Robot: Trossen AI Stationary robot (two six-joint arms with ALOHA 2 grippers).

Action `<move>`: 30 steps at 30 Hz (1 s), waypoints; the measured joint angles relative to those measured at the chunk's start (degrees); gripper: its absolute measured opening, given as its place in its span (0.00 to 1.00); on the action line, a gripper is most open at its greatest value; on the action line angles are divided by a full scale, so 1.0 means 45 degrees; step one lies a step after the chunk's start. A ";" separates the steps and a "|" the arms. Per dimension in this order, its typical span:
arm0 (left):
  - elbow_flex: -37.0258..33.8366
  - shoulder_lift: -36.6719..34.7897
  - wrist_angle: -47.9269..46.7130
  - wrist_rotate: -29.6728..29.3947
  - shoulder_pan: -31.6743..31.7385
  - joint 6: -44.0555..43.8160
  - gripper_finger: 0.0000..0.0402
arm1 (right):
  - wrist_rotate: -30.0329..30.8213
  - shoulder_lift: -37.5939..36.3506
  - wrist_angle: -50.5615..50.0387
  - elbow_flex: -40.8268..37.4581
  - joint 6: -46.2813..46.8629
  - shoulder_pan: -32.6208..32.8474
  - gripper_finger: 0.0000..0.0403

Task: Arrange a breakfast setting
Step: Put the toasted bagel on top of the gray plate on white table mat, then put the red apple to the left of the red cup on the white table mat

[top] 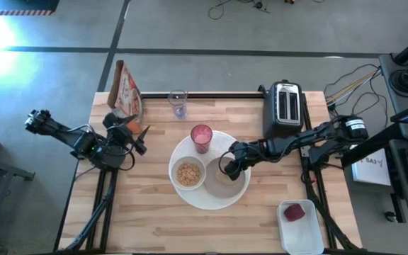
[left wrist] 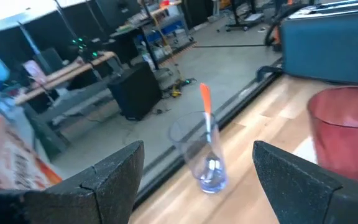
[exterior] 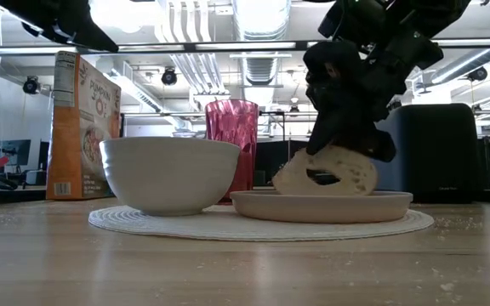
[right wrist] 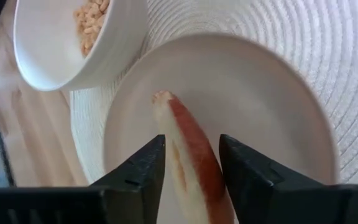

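The right pincer (right wrist: 191, 163) straddles the bagel (right wrist: 188, 155), which stands tilted on the plate (right wrist: 260, 99); whether it grips, I cannot tell. The left pincer (left wrist: 194, 177) waits, fingers apart, near the box (top: 125, 91).

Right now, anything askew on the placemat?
Yes: the bagel stands on edge, tilted, on the small plate instead of lying flat, with the right end effector straddling it.

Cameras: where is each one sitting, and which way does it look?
High view: above the table, looking straight down; both arms show.
Low view: at tabletop height, looking level at the bowl and bagel; right gripper above.
Left wrist view: faces a clear glass; own fingers show.
Right wrist view: looks down at the plate; fingers flank the bagel.
Shared: the pink tumbler appears in the high, low and left wrist views.
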 joint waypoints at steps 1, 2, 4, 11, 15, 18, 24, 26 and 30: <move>0.0000 -0.0009 -0.0062 -0.0116 0.0000 0.0044 0.70 | 0.0067 0.0024 0.0015 0.0000 -0.0096 -0.0043 0.36; 0.0000 -0.0023 -0.0250 -0.0176 0.0000 0.0053 0.70 | -0.0007 0.0035 -0.0030 0.0000 -0.0033 -0.0111 0.36; -0.0014 -0.0032 -0.0581 -0.0376 0.0000 0.0035 0.70 | -0.0249 0.0039 -0.0334 0.0000 0.0394 -0.0312 0.37; -0.0015 -0.0145 -0.0776 -0.1129 0.0000 0.0155 0.70 | -0.1255 0.0001 -0.2389 0.0000 0.0601 -0.1374 0.37; 0.0054 -0.0135 -0.0656 -0.0906 0.0000 0.0168 0.70 | -0.1073 0.0001 -0.3020 0.0010 -0.0838 -0.1510 0.37; 0.0300 -0.0130 -0.0300 -0.0911 0.0000 0.0165 0.70 | -0.0892 -0.0066 -0.3052 0.0010 -0.1115 -0.1492 0.37; 0.0399 -0.0056 -0.0153 -0.0906 0.0000 0.0026 0.70 | -0.1154 -0.0441 -0.4411 0.0823 -0.1011 -0.1290 0.37; 0.0384 0.0033 -0.0158 -0.0906 0.0000 0.0017 0.70 | -0.1284 -0.0490 -0.5543 0.1512 -0.1009 -0.1155 0.37; 0.0331 0.0194 -0.0160 -0.0891 0.0000 -0.0068 0.70 | -0.1274 -0.0495 -0.7623 0.3287 -0.0906 -0.1000 0.37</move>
